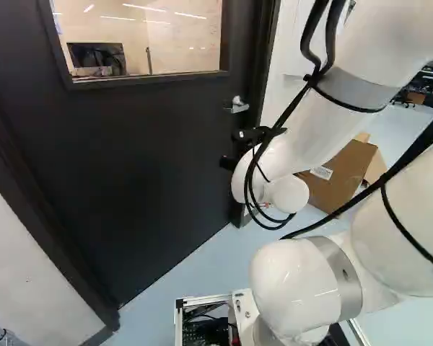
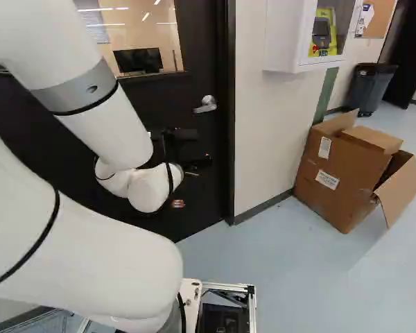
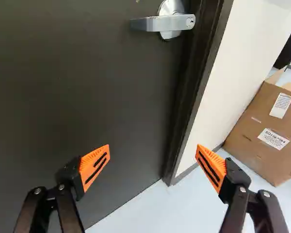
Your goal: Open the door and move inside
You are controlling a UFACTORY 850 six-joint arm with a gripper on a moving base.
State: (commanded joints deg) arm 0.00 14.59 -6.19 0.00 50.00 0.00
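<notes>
Released and empty, the gripper (image 3: 154,162) stands wide, presumably to admit the door handle (image 3: 155,24) at its twelve o'clock.

From behind the white robot arm (image 1: 310,133), left and right, the windowed door (image 1: 130,158) is faced, slightly downward. In the wrist view, its lever handle (image 3: 153,24) is seen nearer; it and the cardboard box (image 3: 254,121) are shared by all three views
</notes>
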